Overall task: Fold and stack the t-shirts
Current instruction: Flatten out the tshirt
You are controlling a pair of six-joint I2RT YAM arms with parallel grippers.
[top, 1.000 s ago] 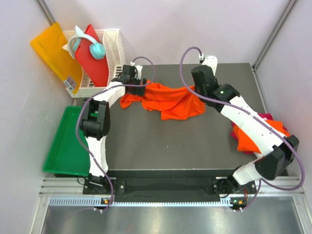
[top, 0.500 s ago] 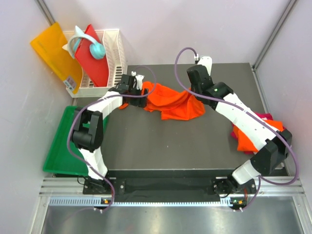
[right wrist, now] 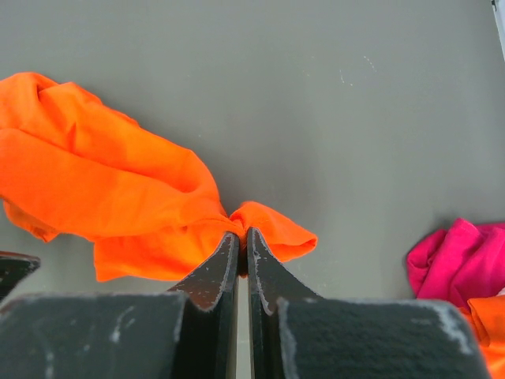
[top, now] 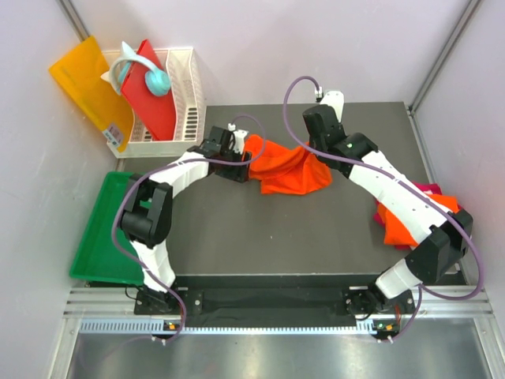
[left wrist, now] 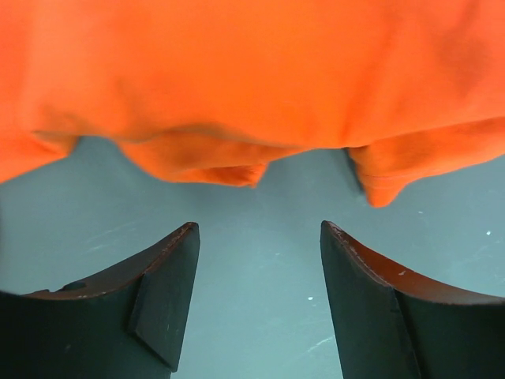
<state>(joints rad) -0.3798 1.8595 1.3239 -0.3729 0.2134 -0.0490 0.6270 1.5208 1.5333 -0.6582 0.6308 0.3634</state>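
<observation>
A bright orange t-shirt [top: 288, 167] lies crumpled at the back middle of the dark table. My right gripper [right wrist: 243, 234] is shut on a fold of its cloth [right wrist: 118, 189], at the shirt's right end [top: 314, 154]. At the shirt's left edge my left gripper [top: 241, 155] points at it with the jaws open. In the left wrist view only bare table shows between its fingers [left wrist: 170, 276], and the orange cloth [left wrist: 252, 79] hangs just beyond the gripper [left wrist: 259, 229]. More t-shirts, orange [top: 406, 223] and magenta-pink [right wrist: 454, 264], are heaped at the table's right edge under the right arm.
A white basket [top: 185, 83] at the back left holds a red board [top: 150, 91] and a teal object. A yellow-orange sheet [top: 83, 79] leans beside it. A green tray [top: 102, 229] sits left of the table.
My left arm has swung right along the table's back. The orange shirt's left end has bunched up towards the middle. The left jaws have narrowed somewhat. The right gripper keeps its hold.
</observation>
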